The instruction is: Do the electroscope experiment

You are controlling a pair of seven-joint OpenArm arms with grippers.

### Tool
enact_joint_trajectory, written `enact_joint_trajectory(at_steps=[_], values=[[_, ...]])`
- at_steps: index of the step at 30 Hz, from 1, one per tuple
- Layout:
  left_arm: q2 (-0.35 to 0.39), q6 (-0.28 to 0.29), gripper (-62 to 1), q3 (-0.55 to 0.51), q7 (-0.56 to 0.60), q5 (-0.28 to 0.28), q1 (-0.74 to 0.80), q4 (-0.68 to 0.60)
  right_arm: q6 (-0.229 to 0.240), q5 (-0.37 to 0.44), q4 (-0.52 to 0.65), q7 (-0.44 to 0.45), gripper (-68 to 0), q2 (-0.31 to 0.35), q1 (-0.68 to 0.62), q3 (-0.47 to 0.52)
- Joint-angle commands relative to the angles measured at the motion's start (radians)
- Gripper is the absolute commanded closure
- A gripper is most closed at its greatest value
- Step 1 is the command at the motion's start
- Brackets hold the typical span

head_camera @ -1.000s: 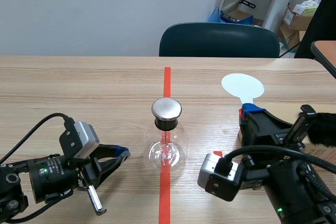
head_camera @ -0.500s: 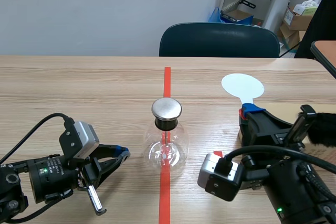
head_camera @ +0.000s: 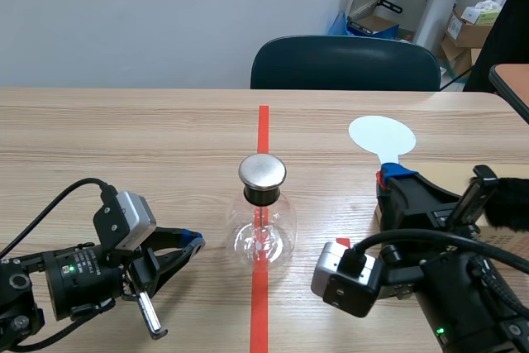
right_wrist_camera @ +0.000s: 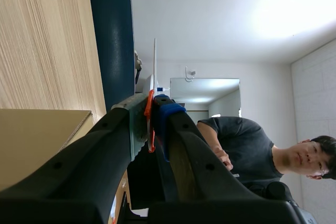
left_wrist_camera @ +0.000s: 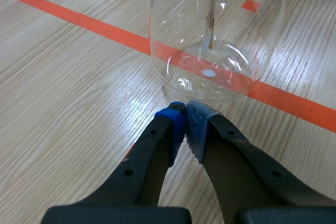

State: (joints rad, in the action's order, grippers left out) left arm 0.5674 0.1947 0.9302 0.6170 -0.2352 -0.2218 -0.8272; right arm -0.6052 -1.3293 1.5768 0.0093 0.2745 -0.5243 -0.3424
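Electroscope (head_camera: 263,221) stands mid-table on the tape line. Right gripper (head_camera: 388,178) pinches white paddle (head_camera: 380,135), well apart from the metal cap (head_camera: 262,171). Left gripper (left_wrist_camera: 185,113) is pressed together, empty, just beside the glass. Bringing paddle to cap looks still undone.

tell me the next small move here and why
Probably carry the white paddle, on which the right gripper is shut, across to the metal cap of the flask: the paddle stands well off to the side, and the left gripper is shut, empty, beside the flask.
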Motion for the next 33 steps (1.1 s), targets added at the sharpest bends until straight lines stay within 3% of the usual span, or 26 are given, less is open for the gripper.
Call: enact_joint_trajectory(at_steps=[1,24,33], values=[[-0.005,0.002,-3.1,0.001,0.013,-0.007,-0.005,-0.023,-0.008,-0.003,0.018,-0.004,-0.6,0.003,0.009,0.002],[-0.005,0.002,-3.1,0.001,0.013,-0.007,-0.005,-0.023,-0.008,-0.008,0.018,-0.002,-0.6,0.003,0.009,0.003],[-0.005,0.002,-3.1,0.001,0.013,-0.007,-0.005,-0.023,-0.008,-0.019,0.018,0.104,-0.6,0.003,0.009,0.003]])
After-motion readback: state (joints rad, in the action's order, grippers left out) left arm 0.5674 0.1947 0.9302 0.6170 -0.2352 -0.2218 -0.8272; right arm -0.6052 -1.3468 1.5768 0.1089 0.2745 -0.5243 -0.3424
